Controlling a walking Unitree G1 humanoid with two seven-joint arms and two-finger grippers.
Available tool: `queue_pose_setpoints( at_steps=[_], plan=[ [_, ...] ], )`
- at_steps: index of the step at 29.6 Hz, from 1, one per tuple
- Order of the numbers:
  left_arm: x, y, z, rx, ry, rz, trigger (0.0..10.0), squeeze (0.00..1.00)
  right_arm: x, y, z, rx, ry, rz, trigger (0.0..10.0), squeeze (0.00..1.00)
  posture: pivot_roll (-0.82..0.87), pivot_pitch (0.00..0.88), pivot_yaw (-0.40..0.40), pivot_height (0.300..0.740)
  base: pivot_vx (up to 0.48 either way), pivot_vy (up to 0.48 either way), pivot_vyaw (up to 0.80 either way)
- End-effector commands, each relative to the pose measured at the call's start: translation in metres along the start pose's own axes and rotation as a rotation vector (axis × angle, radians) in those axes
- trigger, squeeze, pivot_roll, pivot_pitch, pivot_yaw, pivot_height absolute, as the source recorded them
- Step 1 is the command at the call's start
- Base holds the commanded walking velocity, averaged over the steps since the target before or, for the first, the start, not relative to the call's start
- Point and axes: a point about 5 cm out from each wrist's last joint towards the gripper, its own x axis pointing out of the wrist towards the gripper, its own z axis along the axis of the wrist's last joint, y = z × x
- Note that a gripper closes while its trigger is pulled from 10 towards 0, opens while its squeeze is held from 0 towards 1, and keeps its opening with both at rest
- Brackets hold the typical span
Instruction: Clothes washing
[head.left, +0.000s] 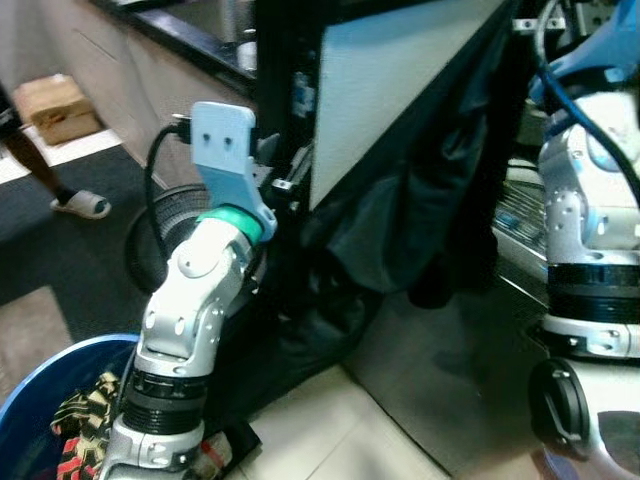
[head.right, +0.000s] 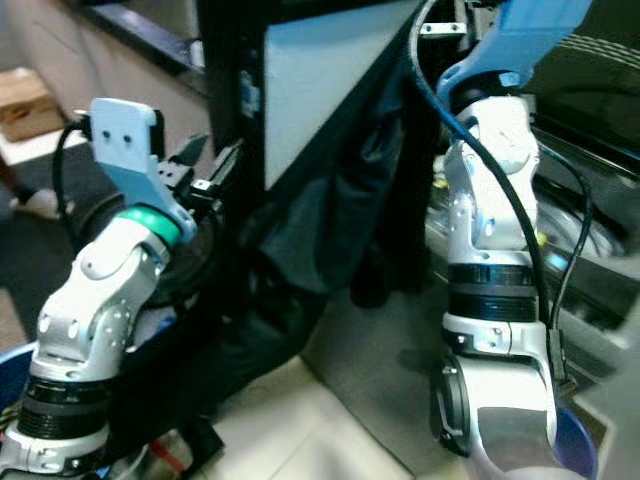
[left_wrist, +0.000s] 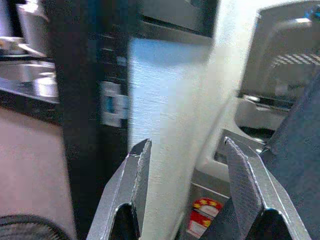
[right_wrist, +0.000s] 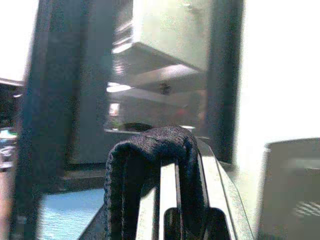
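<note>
Right gripper (right_wrist: 170, 200) closed on dark garment (head.left: 400, 230), high at upper right.
Left gripper (left_wrist: 187, 175) open, empty; best to keep firm grip, guide cloth into drum.

Black garment (head.left: 400, 235) — dark, plain. Blue basket (head.left: 40, 395) with red-yellow-black patterned cloth (head.left: 85, 420). White panel (head.left: 385, 85). Silver arms — green ring (head.left: 235, 222), pale blue bracket (head.left: 222, 140).

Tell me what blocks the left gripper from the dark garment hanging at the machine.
Nothing visible blocks it. The left gripper is open and empty, beside the black frame post, and the dark garment hangs just to its right. The right gripper is shut on the garment's top fold.
</note>
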Motion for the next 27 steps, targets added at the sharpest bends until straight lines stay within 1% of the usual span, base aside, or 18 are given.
queue_pose_setpoints(
  at_steps=[1, 8, 14, 21, 27],
  plan=[
    [-0.001, -0.004, 0.000, 0.005, -0.001, -0.013, 10.0, 0.00, 0.003, -0.006, 0.013, 0.002, -0.055, -0.020, 10.0, 0.00, 0.04, 0.069, 0.023, 0.740, 0.000, 0.000, -0.80],
    [-0.001, -0.003, 0.000, 0.006, -0.001, -0.008, 10.0, 0.00, 0.002, -0.004, 0.013, 0.006, -0.055, -0.017, 10.0, 0.00, 0.05, 0.074, 0.022, 0.740, 0.000, 0.000, -0.80],
    [-0.001, 0.001, 0.001, 0.017, -0.002, 0.014, 10.0, 0.00, 0.002, -0.001, 0.013, 0.037, -0.062, -0.006, 10.0, 0.00, 0.05, 0.074, 0.021, 0.740, 0.000, 0.000, -0.80],
    [-0.001, 0.005, 0.002, 0.026, -0.002, 0.045, 10.0, 0.00, 0.002, -0.003, 0.012, 0.069, -0.058, -0.024, 10.0, 0.00, 0.05, 0.075, 0.020, 0.740, 0.000, 0.000, -0.80],
    [0.000, 0.008, 0.004, 0.045, -0.025, 0.071, 10.0, 0.00, 0.002, -0.003, 0.013, 0.057, -0.067, -0.021, 10.0, 0.00, 0.05, 0.074, 0.021, 0.740, 0.000, 0.000, -0.74]
  ],
)
